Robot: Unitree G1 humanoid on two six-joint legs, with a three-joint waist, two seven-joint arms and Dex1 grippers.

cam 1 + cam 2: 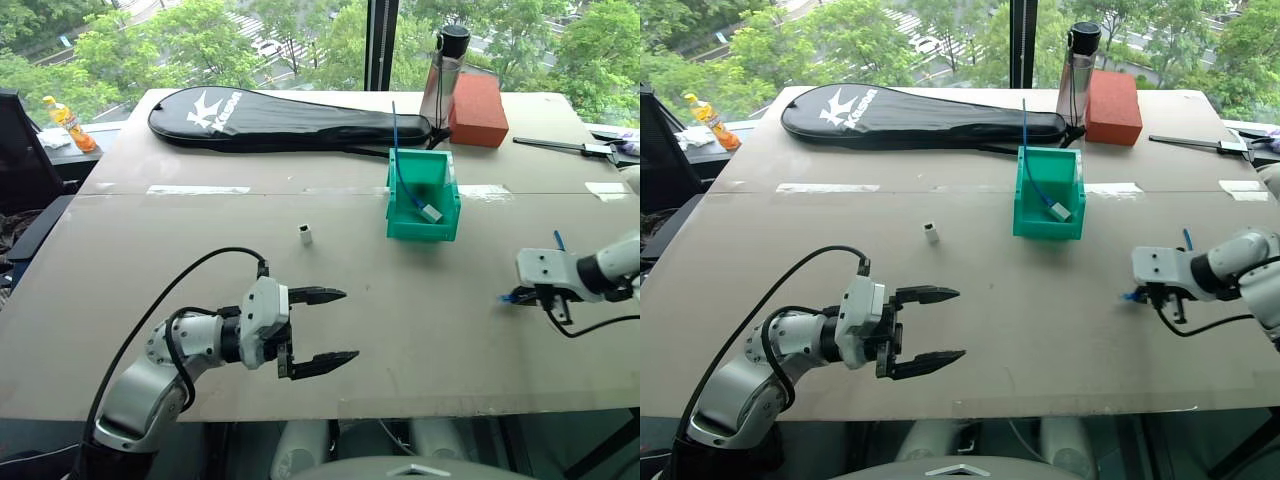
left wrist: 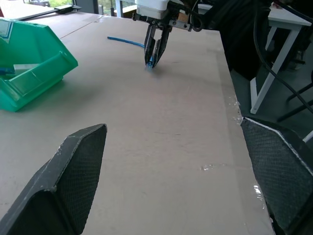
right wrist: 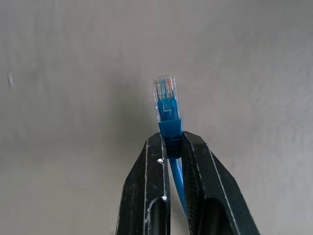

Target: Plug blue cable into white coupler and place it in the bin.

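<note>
The blue cable [image 3: 168, 128] lies at the right side of the table [image 1: 200, 250], its clear plug end pinched just behind the connector by the right gripper [image 3: 171, 142], whose fingers are clamped on it. The white coupler [image 1: 305, 234] stands alone mid-table, well apart from the cable and unplugged, and the bin [image 1: 423, 225] already holds another blue cord with its own white block. So I judge that only the pickup is done; mating and binning remain, while the left gripper [image 1: 325, 330] hovers fully spread and empty near the front edge.

Glossy plastic bin [image 1: 424, 222]; matt, seemingly wooden table [image 1: 200, 280].
</note>
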